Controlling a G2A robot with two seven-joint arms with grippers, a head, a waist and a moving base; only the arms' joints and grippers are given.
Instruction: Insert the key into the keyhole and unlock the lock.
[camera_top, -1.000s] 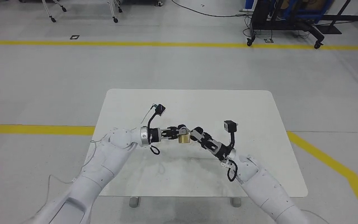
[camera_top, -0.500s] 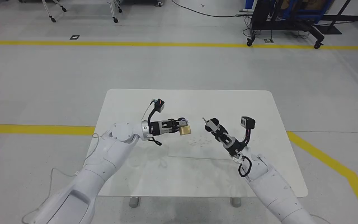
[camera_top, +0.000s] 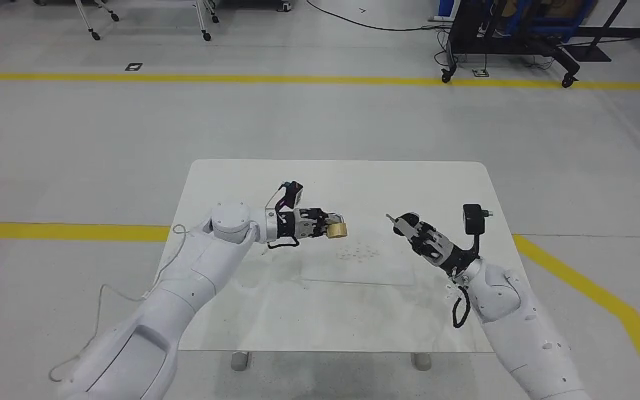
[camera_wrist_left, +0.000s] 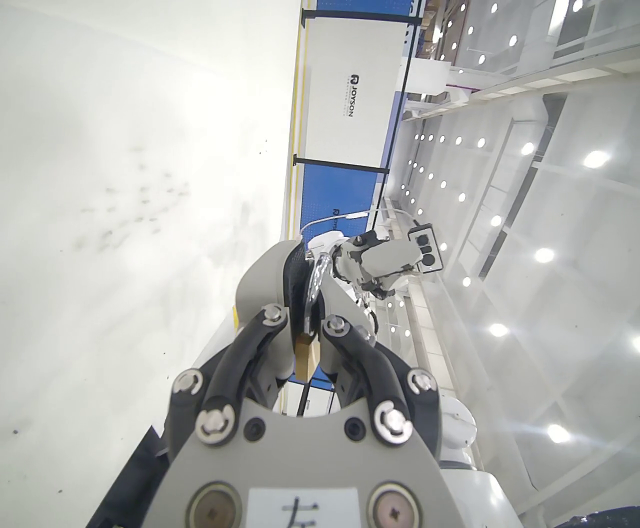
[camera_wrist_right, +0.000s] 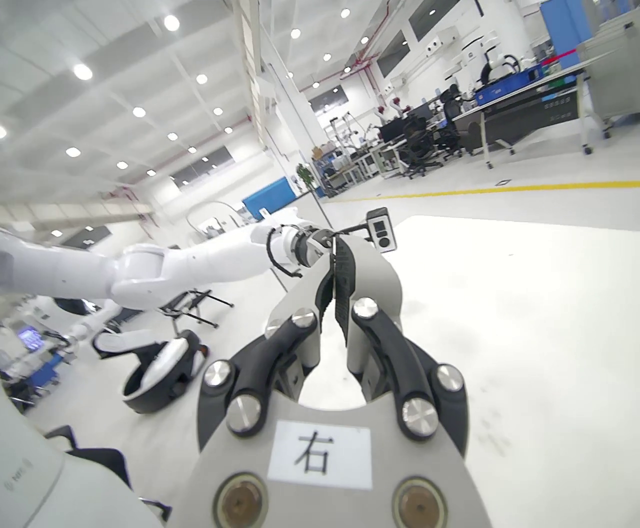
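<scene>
Over the middle of the white worktop (camera_top: 450, 185), the left jaws are clamped on the brass lock (camera_top: 338, 229), holding it clear of the surface. A plain gap separates it from the key (camera_top: 389, 216), a thin sliver pinched between the right jaws, which point towards the lock.

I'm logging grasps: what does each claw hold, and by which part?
The left claw pinches the brass padlock, apparently at its silver shackle; the right claw pinches the small metal key by its head end, tip protruding.
</scene>
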